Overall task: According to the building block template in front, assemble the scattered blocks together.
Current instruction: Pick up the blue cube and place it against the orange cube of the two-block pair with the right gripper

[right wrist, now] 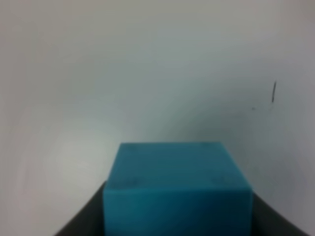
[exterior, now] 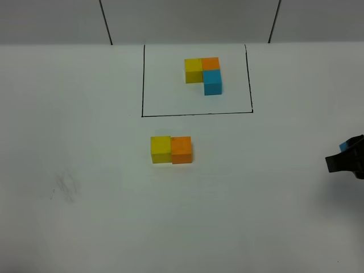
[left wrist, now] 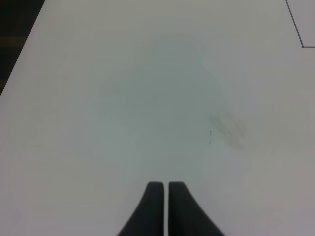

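The building block template (exterior: 203, 73) sits at the back inside a thin black rectangle: yellow and orange in a row, light blue below the orange. In front of the frame, a loose yellow cube (exterior: 161, 149) and orange cube (exterior: 182, 150) stand side by side, touching. My right gripper (exterior: 345, 157) is at the far right edge of the table, shut on the light blue cube (right wrist: 177, 194), whose corner (exterior: 344, 146) peeks above the fingers. My left gripper (left wrist: 165, 206) is shut and empty over bare table; it is out of the high view.
The white table (exterior: 85, 142) carries a faint grey smudge (exterior: 66, 186) at the front left, also seen as the smudge (left wrist: 227, 129) ahead of the left gripper. Two dark seams run up the back wall (exterior: 187, 20).
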Robot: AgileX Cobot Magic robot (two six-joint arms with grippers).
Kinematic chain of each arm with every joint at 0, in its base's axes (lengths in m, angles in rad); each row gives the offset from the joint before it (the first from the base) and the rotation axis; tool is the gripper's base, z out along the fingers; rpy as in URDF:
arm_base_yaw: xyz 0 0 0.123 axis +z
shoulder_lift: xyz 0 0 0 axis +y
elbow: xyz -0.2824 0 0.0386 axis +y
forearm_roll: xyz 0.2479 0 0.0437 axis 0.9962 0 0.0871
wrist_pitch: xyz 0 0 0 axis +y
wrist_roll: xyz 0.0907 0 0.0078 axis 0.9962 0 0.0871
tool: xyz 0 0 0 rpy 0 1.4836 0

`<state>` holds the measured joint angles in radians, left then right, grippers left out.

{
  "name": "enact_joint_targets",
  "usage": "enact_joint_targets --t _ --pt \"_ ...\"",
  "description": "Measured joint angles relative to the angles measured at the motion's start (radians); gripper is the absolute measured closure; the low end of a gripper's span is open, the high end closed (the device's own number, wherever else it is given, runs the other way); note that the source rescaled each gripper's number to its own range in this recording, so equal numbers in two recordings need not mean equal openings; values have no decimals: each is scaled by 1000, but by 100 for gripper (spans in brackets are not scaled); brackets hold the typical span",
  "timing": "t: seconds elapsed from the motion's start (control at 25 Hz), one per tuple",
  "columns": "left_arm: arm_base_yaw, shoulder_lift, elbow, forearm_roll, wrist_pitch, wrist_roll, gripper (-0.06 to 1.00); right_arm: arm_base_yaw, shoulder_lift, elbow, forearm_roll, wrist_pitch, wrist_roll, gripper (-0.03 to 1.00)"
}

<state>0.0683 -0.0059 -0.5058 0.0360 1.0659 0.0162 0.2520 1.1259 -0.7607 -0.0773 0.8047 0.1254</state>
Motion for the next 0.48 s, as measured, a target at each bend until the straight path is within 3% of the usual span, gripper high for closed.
enact_joint_targets --t 0.16,0.48 --pt "0 0 0 0 0 0 94 63 -30 -11 40 50 0 51" --pt "0 0 0 0 0 0 94 193 -61 -19 100 55 39 51"
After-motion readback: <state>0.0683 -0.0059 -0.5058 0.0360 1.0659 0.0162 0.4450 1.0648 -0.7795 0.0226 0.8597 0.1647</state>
